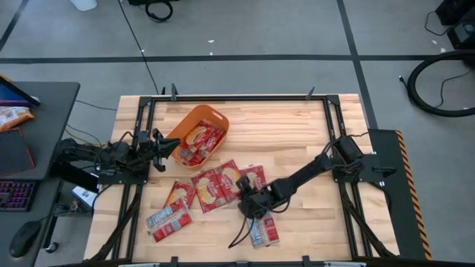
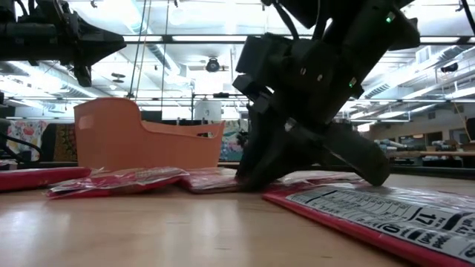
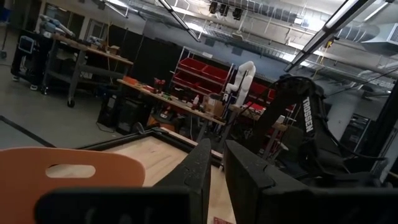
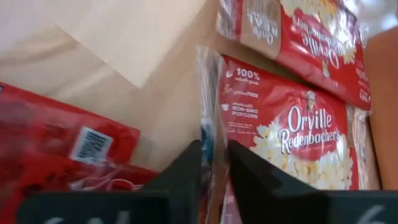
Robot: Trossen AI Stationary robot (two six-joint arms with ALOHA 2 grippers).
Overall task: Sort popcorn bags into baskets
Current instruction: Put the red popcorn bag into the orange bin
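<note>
The orange basket (image 1: 199, 122) stood at the table's far side and already held several red popcorn bags (image 1: 197, 143). More red bags (image 1: 215, 185) with silver ends lay flat on the wood near it, some overlapping.

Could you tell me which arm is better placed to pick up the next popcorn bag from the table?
The right. Its hand is down among the loose bags, fingers closing on the edge of one bag. The left hand hangs by the rim of the orange basket, away from the loose bags.
</note>
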